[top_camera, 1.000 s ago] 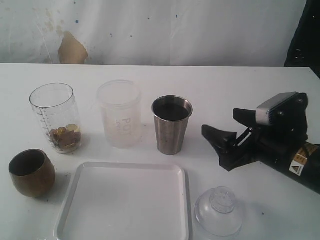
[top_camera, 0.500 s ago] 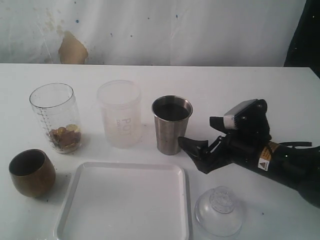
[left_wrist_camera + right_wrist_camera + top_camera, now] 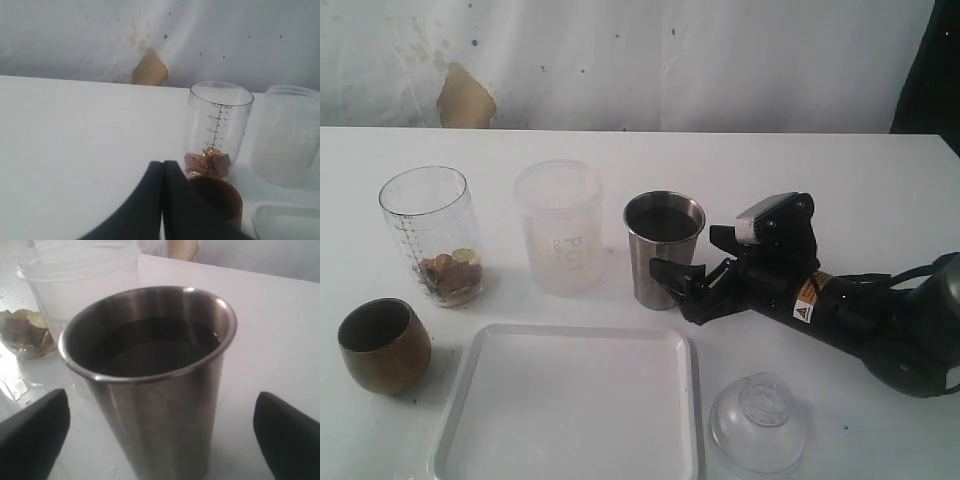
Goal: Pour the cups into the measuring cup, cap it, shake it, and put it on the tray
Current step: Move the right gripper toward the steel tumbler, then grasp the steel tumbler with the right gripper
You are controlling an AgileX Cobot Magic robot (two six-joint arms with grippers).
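Observation:
The steel tumbler stands upright mid-table with dark contents inside. My right gripper lies open at its right side, one finger on each side of the tumbler, neither pad touching it. Left of it stands the frosted tumbler, then the measuring cup with brown and gold pieces at its bottom. The squat brown cup sits at the front left beside the white tray. My left gripper is shut and holds nothing, just in front of the brown cup and the measuring cup.
A clear domed lid lies on the table right of the tray, in front of my right arm. A white wall with a tan patch runs behind the table. The frosted tumbler stands close beside the steel one.
My right gripper has moved left across the table, opened wider, and now straddles the steel tumbler. The cups, tray and lid have stayed put.

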